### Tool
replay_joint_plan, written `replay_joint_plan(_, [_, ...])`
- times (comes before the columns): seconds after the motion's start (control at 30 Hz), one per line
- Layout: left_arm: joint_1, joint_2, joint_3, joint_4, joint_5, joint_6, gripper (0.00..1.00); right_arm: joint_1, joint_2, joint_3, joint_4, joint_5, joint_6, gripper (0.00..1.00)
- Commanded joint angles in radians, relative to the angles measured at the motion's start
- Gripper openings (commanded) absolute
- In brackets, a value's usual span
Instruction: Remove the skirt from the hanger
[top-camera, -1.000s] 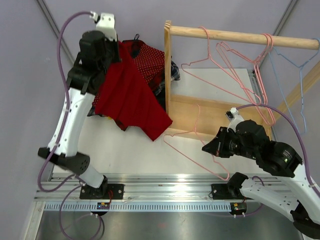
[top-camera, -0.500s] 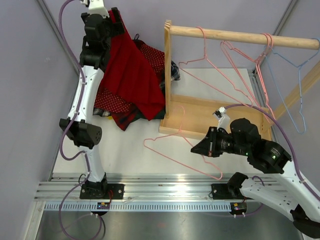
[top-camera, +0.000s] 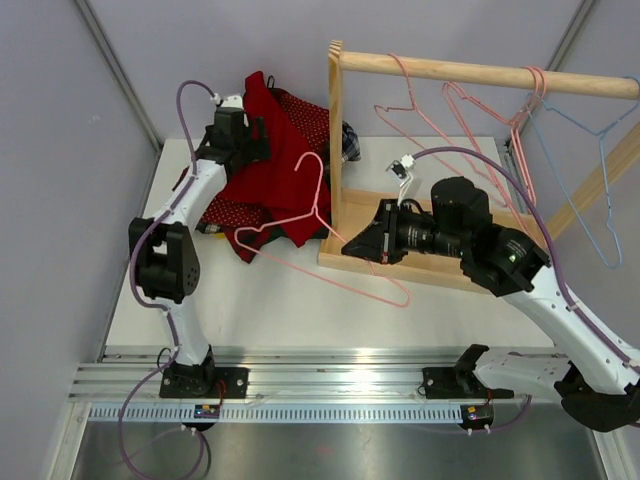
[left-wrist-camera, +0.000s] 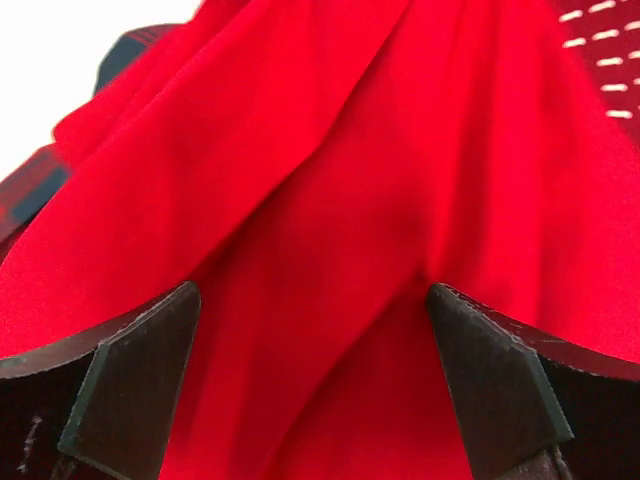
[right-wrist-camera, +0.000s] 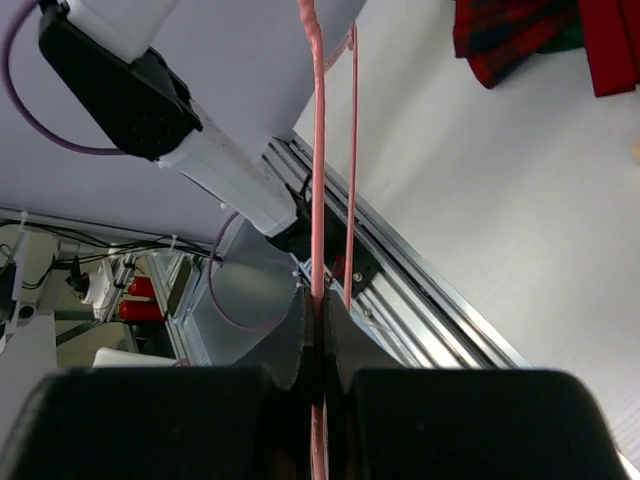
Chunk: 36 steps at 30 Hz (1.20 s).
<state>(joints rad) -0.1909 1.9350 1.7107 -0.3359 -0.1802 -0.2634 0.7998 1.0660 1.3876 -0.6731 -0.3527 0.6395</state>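
skirt (top-camera: 262, 180): plain red, off the hanger, we see it crumpled in soft folds on a heap of clothes (top-camera: 305, 115) just left of the wooden rack (top-camera: 335, 130) | pink wire hanger (right-wrist-camera: 318, 200): bare, tilted, hook over the skirt's edge, triangle crossing before the rack's base

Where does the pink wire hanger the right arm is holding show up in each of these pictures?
Top external: the pink wire hanger is centre-left, its hook overlapping the red fabric skirt.
Left wrist: not in it; the red fabric skirt fills the view.
Right wrist: it runs vertically through the centre.
Shared landmark: the red fabric skirt, top right in the right wrist view.
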Motion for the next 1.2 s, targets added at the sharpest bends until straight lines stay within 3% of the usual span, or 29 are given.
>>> replay_joint_plan(0.0, [0.001,-0.208,-0.022,0.117,0.045,-0.013,0.99,0.013,0.04,0.053,0.164,-0.09,0.002,0.0])
replay_joint_plan(0.13, [0.001,-0.293,-0.103,0.103,0.099,-0.017,0.99,0.038,0.081,0.115,0.196,-0.016,-0.052,0.0])
replay_joint_plan(0.37, [-0.013,-0.473,-0.319,0.184,0.159,-0.037,0.99,0.038,0.19,0.6,-0.13,0.456,-0.29,0.0])
replay_joint_plan(0.47, [-0.015,-0.514,-0.365,0.181,0.165,-0.036,0.99,0.038,0.192,0.703,-0.21,0.593,-0.351,0.0])
replay_joint_plan(0.77, [-0.047,-0.646,-0.464,0.193,0.174,-0.039,0.99,0.038,0.091,0.737,-0.327,0.902,-0.439,0.0])
replay_joint_plan(1.17, [-0.11,-0.677,-0.503,0.186,0.154,-0.03,0.99,0.038,0.005,0.801,-0.509,0.955,-0.371,0.0])
